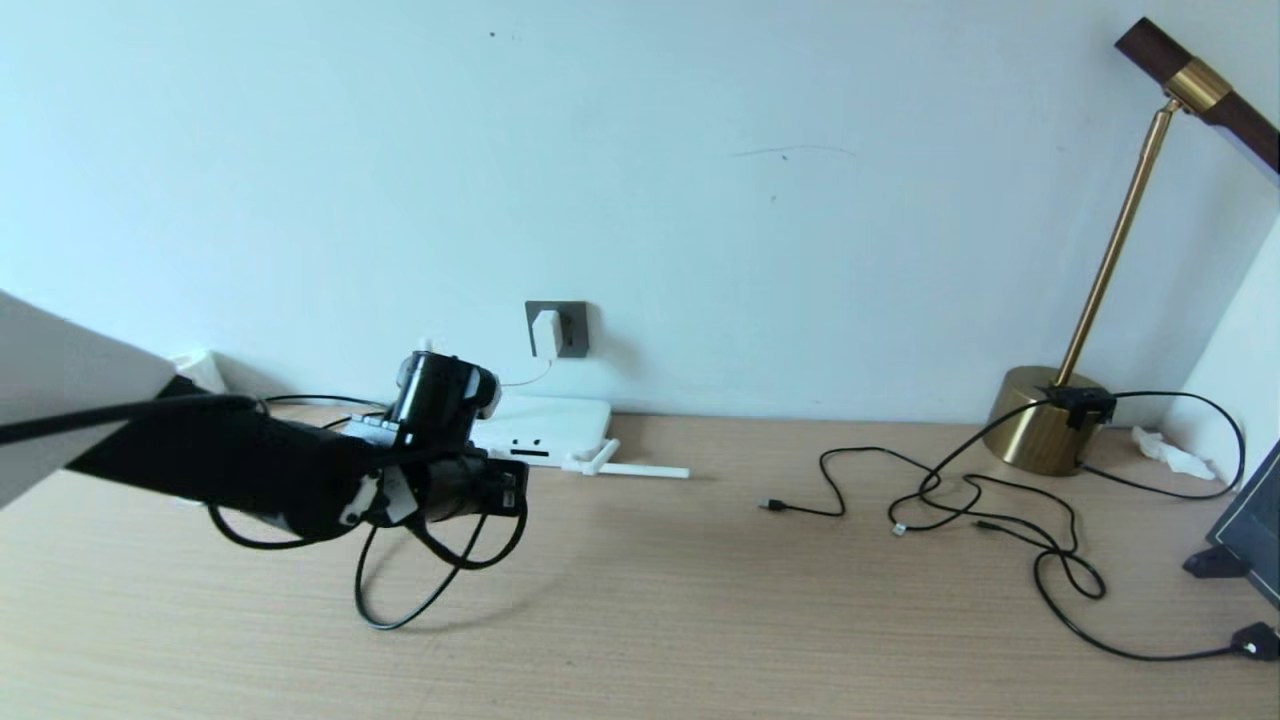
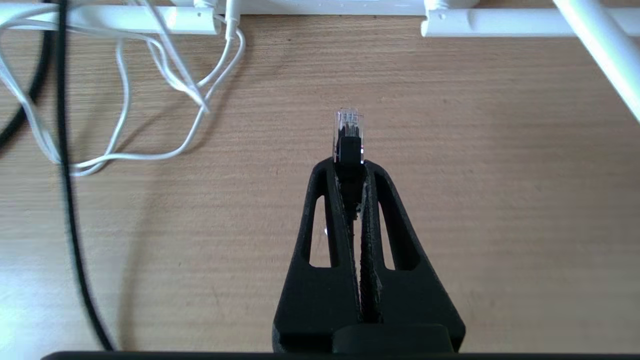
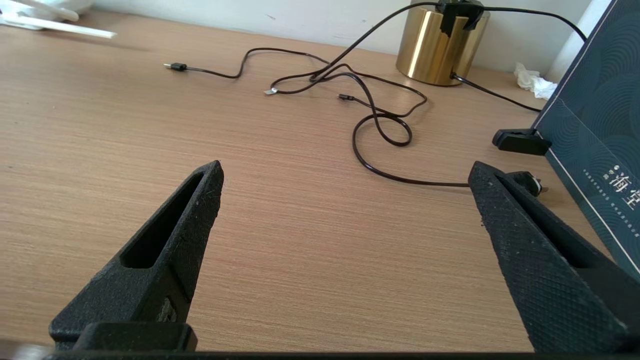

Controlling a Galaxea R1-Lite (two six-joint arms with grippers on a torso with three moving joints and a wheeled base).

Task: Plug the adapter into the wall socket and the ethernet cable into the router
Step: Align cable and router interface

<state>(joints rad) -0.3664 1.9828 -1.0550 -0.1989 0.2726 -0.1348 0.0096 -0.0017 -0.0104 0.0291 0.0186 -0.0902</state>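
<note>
My left gripper (image 2: 350, 167) is shut on the ethernet cable, just behind its clear clip plug (image 2: 348, 131). The plug sticks out past the fingertips, above the wooden table, pointing at the router's near edge (image 2: 325, 6) with a gap between them. In the head view the black ethernet cable (image 1: 400, 610) loops down from my left arm (image 1: 300, 480) onto the table. The white router (image 1: 560, 420) lies against the wall. The white adapter (image 1: 546, 333) sits in the dark grey wall socket (image 1: 572, 328) above it. My right gripper (image 3: 345, 175) hovers open over bare table.
White antennas (image 2: 525, 22) and a tangle of thin white cord (image 2: 120, 100) lie by the router. At the right are thin black USB cables (image 1: 1000, 510), a brass lamp base (image 1: 1040, 420), a tissue (image 1: 1170, 450) and a dark box (image 3: 600, 125).
</note>
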